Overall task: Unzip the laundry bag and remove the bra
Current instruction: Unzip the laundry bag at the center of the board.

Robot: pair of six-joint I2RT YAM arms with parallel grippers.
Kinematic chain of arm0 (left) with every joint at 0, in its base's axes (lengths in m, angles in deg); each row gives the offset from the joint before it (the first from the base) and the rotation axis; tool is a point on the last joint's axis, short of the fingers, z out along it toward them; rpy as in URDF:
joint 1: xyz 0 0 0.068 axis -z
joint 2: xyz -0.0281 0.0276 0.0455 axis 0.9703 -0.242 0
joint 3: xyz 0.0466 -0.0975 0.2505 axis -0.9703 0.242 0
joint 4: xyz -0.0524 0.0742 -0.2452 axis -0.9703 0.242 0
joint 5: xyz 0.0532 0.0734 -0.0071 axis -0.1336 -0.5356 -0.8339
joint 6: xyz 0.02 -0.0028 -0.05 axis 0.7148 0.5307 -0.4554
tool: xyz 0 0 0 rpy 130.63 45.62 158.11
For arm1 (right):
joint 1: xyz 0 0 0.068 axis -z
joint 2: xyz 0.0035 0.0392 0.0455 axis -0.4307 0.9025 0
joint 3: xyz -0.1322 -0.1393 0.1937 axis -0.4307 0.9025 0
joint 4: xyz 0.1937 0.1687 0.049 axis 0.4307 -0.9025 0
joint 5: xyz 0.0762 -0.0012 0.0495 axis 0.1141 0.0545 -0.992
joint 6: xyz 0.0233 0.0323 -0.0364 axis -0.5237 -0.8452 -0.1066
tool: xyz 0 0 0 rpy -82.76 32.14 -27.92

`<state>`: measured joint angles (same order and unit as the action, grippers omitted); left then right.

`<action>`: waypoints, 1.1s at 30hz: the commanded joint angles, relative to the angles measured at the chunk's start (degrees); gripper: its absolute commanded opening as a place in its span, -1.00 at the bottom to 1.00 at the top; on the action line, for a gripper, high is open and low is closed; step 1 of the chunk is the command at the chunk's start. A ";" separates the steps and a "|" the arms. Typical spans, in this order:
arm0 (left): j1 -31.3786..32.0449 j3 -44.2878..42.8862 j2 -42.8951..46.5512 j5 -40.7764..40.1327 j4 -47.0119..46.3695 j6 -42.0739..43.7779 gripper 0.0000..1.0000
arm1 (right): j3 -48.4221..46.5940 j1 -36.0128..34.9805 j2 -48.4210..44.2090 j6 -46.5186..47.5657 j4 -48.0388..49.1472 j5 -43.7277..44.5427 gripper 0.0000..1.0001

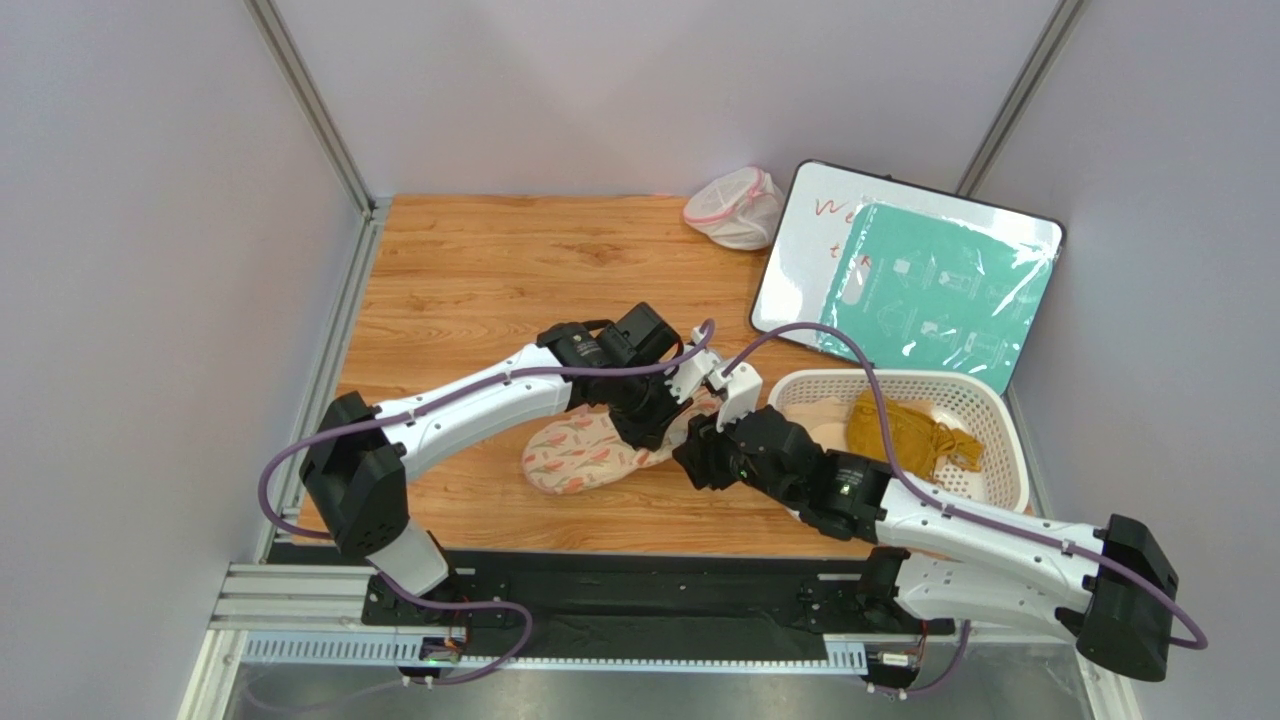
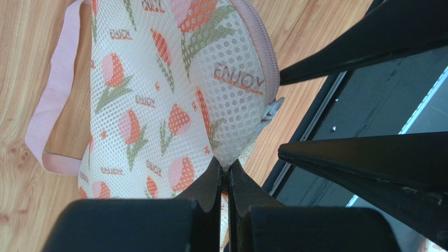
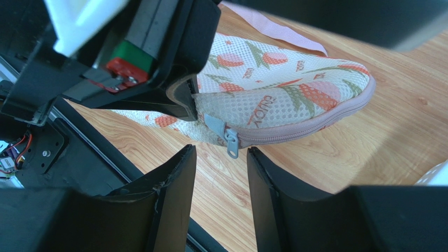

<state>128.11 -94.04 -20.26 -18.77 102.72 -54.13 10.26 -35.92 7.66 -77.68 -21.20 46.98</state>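
Top view: bag lies on the table, near the middle, toward the 6 o'clock edge. Cream mesh, tulip print, pink edging.

Left gripper is clenched on a fold of the bag's mesh at its 3 o'clock end, lifting that end well off the wood. A pink strap loops out from the bag and lies on the table.

Right gripper has its fingers apart and grasps nothing. It points at the bag's raised end from 4 o'clock. The zip pull hangs just beyond its fingertips, in line with the gap between them; I cannot tell whether it touches either one. The zip looks closed along the stretch that shows.

Basket sits at 3 o'clock of the bag, near it, with a mustard cloth inside. Board with a green sheet lies at 1 o'clock. A small white pouch rests at the far edge, 12 to 1 o'clock, well apart from the bag.
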 commanded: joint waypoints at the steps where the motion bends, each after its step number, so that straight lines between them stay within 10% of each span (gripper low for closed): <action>1: 0.62 -0.54 0.10 0.36 0.26 1.06 -1.00 | -0.59 0.17 -0.82 1.36 3.38 0.55 -0.14; 11: 0.97 -0.46 0.36 0.18 0.43 1.06 -1.00 | -0.41 0.08 -0.73 1.53 3.11 2.22 -0.31; 22: 0.97 -0.63 0.27 -2.01 1.04 1.59 -1.00 | -1.38 0.17 -0.91 1.62 0.66 5.29 -1.00; 33: 0.97 -0.63 0.45 -5.53 1.66 2.11 -1.00 | 0.38 4.82 -6.09 1.00 -3.47 5.56 -1.00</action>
<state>129.20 -94.04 -20.26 -22.13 102.08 -53.51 10.29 -33.78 5.89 -76.61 -23.03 50.15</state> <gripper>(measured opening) 0.010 0.007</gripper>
